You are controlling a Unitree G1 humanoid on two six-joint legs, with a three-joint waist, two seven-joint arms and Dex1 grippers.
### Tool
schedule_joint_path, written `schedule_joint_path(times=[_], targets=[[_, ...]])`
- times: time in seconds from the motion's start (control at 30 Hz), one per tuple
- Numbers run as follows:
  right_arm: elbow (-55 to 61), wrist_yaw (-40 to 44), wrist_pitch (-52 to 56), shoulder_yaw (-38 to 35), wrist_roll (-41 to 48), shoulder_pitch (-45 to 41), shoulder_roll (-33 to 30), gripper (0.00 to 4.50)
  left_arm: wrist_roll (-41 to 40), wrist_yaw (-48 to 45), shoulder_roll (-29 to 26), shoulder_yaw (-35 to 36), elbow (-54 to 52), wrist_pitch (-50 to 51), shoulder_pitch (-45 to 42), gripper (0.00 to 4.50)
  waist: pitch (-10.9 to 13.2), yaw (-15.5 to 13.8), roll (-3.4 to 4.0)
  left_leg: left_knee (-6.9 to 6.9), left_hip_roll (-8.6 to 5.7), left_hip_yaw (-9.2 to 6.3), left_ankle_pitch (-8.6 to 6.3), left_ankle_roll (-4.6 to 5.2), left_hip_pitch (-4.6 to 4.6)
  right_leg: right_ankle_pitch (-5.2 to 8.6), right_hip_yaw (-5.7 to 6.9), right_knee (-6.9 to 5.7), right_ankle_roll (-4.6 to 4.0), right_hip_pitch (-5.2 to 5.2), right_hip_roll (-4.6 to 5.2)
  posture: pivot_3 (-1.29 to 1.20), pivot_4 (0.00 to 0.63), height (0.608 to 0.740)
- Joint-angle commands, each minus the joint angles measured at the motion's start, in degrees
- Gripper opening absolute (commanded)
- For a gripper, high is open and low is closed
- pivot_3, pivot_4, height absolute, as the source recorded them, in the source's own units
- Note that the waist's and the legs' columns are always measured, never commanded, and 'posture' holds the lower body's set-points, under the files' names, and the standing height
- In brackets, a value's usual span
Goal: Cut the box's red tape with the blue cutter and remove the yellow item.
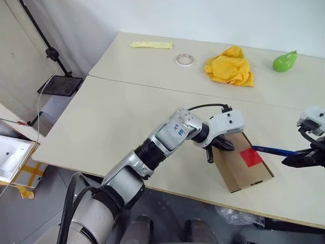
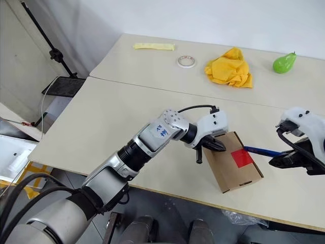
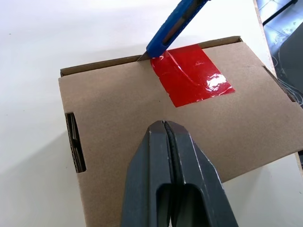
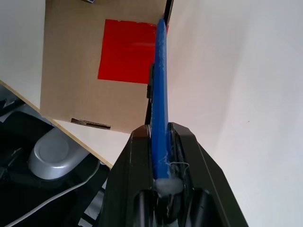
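1. The box (image 1: 241,162) lay flat near the front edge of the table (image 1: 117,122), toward its right end, with its broad brown face turned up.
2. The red tape (image 3: 191,75) sat on that top face, against the box's far long edge, where the flap met the side.
3. My left gripper (image 3: 165,130) had its two black fingers pressed fully together, holding nothing; their tips rested on the top face of the box, on bare cardboard just beside the tape.
4. My right gripper (image 4: 161,135) was clamped on the blue cutter (image 4: 160,85), its fingers pinched around the rear end of the handle.
5. The cutter reached from my right hand over the table to the box, and its dark tip met the far edge of the box right at the corner of the red tape.
6. The box's flaps were closed.
7. Along the back of the table lay an orange-yellow cloth (image 1: 229,66), a whitish tape roll (image 1: 185,60), a pale yellow strip (image 1: 151,45) and a green pear (image 1: 284,61), all well apart from the box.
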State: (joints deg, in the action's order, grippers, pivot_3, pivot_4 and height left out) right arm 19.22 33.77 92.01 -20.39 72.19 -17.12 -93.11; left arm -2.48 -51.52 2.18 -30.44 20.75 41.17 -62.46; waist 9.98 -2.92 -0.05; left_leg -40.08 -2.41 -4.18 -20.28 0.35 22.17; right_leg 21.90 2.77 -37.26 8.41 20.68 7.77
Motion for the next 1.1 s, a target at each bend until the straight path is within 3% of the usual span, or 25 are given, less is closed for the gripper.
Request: schedule_joint_path(times=[0.03, 0.5, 1.1], targets=[[-1.8, -3.1, 0.4, 5.1, 1.3, -6.4, 3.7, 0.18, 2.6, 0.8, 0.0, -2.5, 1.3, 0.6, 0.1, 0.02, 0.0, 0.1, -0.04, -0.01, 0.02, 0.0, 0.0, 0.0, -0.01, -0.01, 0.01, 0.08, 0.02, -0.04, -0.01, 0.0, 0.15, 0.74], [-3.2, -5.9, 0.5, 13.4, 8.0, -13.2, 0.8, 0.18, 6.5, -1.3, -1.6, -8.4, 5.3, 5.4, -3.1, 0.02, 0.0, 0.4, -0.03, -0.02, 0.08, 0.06, 0.02, -0.02, -0.04, -0.11, -0.01, 0.37, 0.21, -0.13, -0.02, 0.0, 0.15, 0.74], [-1.7, -2.8, 0.5, 8.8, 14.1, -1.4, -9.3, 0.18, 6.3, 1.4, 0.6, -4.9, 7.2, 7.0, -3.0, 0.02, 0.0, -0.1, -0.07, -0.01, 0.06, 0.04, 0.01, -0.02, -0.01, -0.11, 0.02, 0.4, 0.21, -0.16, 0.01, 0.0, 0.15, 0.74]])
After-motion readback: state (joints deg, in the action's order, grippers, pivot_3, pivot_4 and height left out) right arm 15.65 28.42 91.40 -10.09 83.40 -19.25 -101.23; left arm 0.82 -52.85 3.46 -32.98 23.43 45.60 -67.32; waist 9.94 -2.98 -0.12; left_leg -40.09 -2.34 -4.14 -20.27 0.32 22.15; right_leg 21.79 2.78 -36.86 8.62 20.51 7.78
